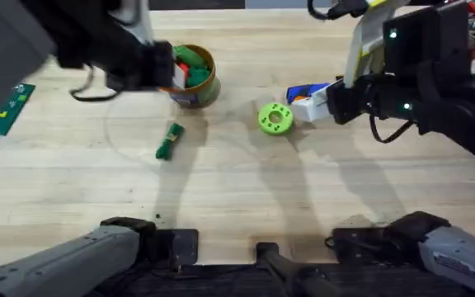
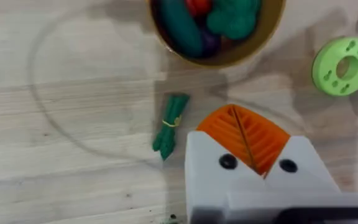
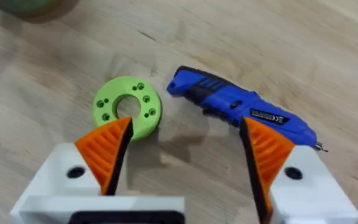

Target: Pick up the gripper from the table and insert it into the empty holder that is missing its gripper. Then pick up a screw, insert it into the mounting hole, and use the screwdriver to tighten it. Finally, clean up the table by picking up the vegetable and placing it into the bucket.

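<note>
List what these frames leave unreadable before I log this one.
- Bucket, overhead: its near-left side is hidden behind the left arm.
- Bucket, left wrist: cut by the frame edge.
- Bucket's label: blurred.
- Screwdriver, overhead: partly behind the right gripper.

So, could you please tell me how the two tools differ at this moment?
The left tool is shut, its orange pads pressed together, while the right tool stands wide open. The left hovers near the vegetable and the bucket; the right is over the green disc and blue screwdriver. Both have white fingers and hold nothing.
</note>
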Tool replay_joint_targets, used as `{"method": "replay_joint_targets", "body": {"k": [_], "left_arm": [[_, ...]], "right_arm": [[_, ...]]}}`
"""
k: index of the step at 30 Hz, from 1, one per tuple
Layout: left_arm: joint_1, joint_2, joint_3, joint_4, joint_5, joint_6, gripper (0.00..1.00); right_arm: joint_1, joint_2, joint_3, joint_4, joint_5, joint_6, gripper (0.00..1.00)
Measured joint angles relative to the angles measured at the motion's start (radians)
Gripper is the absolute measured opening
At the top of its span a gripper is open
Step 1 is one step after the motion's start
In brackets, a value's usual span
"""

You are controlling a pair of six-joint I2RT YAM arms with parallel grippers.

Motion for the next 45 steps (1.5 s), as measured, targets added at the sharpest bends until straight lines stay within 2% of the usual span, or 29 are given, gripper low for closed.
{"method": "replay_joint_targets", "body": {"k": [4, 7, 11, 13, 15, 18, 19, 20, 24, 34, 40, 45], "left_arm": [[-0.073, 0.008, -0.05, 0.041, -0.023, -0.017, 0.005], [-0.12, 0.007, -0.07, 0.047, -0.09, -0.022, 0.005], [-0.14, 0.006, -0.121, 0.046, -0.173, -0.01, 0.005], [-0.14, 0.006, -0.147, 0.043, -0.197, 0.01, 0.061], [-0.14, 0.006, -0.162, 0.04, -0.212, 0.03, 0.214], [-0.14, 0.006, -0.168, 0.041, -0.225, 0.041, 0.674], [-0.14, 0.006, -0.168, 0.042, -0.227, 0.042, 0.804], [-0.14, 0.006, -0.168, 0.042, -0.229, 0.043, 0.879], [-0.14, 0.006, -0.168, 0.058, -0.232, 0.051, 0.921], [-0.14, 0.024, -0.171, 0.09, -0.239, 0.052, 0.925], [-0.14, 0.104, -0.211, 0.067, -0.247, 0.051, 0.927], [-0.14, 0.199, -0.244, 0.101, -0.255, 0.051, 0.928]], "right_arm": [[0.0, 0.003, 0.0, 0.001, 0.0, 0.0, 0.987], [0.0, 0.003, 0.0, 0.001, 0.0, 0.0, 0.987], [0.0, 0.003, 0.0, 0.001, 0.0, 0.0, 0.987], [0.0, 0.003, 0.0, 0.001, 0.0, 0.0, 0.987], [0.0, 0.003, 0.0, 0.001, 0.0, 0.0, 0.987], [0.0, 0.003, 0.0, 0.001, 0.0, 0.0, 0.987], [0.0, 0.003, 0.0, 0.001, 0.0, 0.0, 0.987], [0.0, 0.003, 0.0, 0.001, 0.0, 0.0, 0.987], [0.0, 0.003, 0.0, 0.001, 0.0, 0.0, 0.987], [0.0, 0.003, 0.0, 0.001, 0.0, 0.0, 0.987], [0.0, 0.002, 0.0, 0.001, 0.0, 0.0, 0.987], [0.0, 0.002, 0.0, 0.001, 0.0, 0.0, 0.987]]}}
